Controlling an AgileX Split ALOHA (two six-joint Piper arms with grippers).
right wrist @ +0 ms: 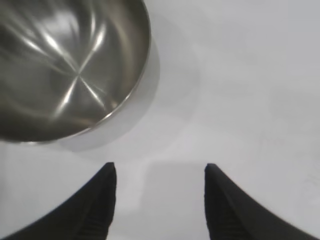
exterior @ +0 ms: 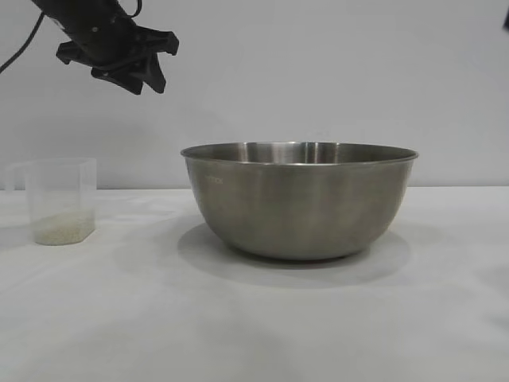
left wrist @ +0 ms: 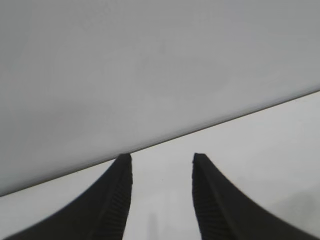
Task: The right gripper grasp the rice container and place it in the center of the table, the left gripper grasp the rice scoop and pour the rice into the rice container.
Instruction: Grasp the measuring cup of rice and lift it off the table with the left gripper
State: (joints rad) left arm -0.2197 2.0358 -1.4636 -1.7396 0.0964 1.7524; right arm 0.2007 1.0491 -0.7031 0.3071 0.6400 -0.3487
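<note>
The big shiny rice container [exterior: 299, 200] sits on the white tabletop [exterior: 254, 326], near the middle. It stands upright and nothing is inside it that can be seen. The small clear rice scoop [exterior: 61, 200] stands upright far to the side of the rice container, well apart from it. A little rice [exterior: 62, 230] lies at the bottom of the rice scoop. The left tool [exterior: 131, 60] hangs up in the air above the rice scoop and does not touch it. In the left wrist view its two black fingers [left wrist: 112, 200] are apart with a gap between them, and nothing is in the gap. So the left tool [left wrist: 161, 159] is partly open and holds nothing. In the right wrist view the right tool [right wrist: 160, 167] is over the bare tabletop, near the rice container [right wrist: 70, 65] but not touching it. Its two fingers [right wrist: 95, 205] stand apart, a bit wider, and it holds nothing too.
</note>
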